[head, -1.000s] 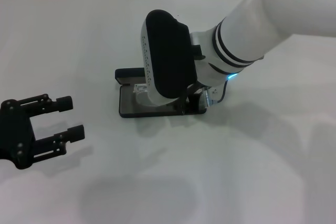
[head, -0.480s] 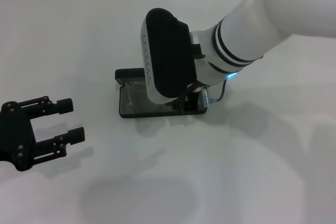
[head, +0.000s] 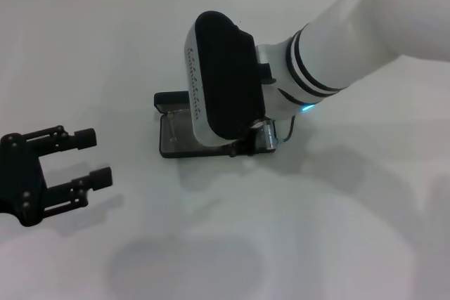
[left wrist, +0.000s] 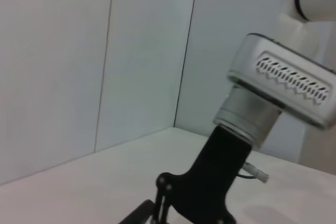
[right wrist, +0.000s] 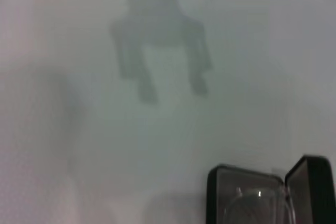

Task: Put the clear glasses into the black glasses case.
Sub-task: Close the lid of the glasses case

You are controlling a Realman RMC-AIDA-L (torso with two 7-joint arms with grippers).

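Right gripper [head: 247,144] hanging directly over the open black glasses case [head: 176,138], fingers hidden, state unclear. Clear glasses [right wrist: 254,205] lying inside, along the case's long axis. Left gripper [head: 90,156] idling open, well apart above the bench [head: 337,230]

No readable text, labels or numbers anywhere.
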